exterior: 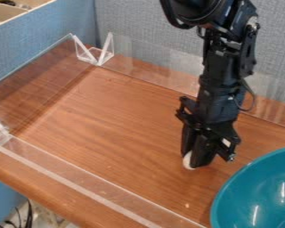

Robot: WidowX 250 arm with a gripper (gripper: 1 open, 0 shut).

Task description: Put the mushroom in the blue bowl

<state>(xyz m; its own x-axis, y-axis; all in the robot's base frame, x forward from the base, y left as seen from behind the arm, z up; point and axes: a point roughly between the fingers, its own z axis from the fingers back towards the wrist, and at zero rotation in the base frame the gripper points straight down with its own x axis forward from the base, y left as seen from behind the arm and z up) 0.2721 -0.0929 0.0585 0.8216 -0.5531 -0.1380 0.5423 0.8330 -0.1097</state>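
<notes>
Mushroom [188,162] first: you can see only a small cream-white bit of it, showing at the lower left of the claw [202,160], right down at the table [103,125]. The rest of it is hidden behind the black fingers, so you cannot make out its cap from this view.

Your claw points straight down from the black arm [223,67], which comes in from the top of the picture. The jaws stand close together with the white piece between them, so you are gripping the mushroom. Whether it rests on the wood or sits just clear of it, you cannot tell here.

To the right of the claw, in the lower right corner, lies the blue bowl [258,196]. You see only part of it: a glossy teal rim and a deep, smooth inner wall, cut off by the picture's edge. Its near rim is just beside the claw, but the two are apart. The mushroom is outside the bowl, on the wooden side of the rim.

The table is reddish-brown wood with a visible grain. A low clear plastic wall [61,169] runs around it, along the front edge and up the left side to the back, with clear brackets at the far corner [95,52]. Behind that stands a blue-grey partition [44,44], and a pale cardboard-coloured box edge [20,13] shows at the top left.
</notes>
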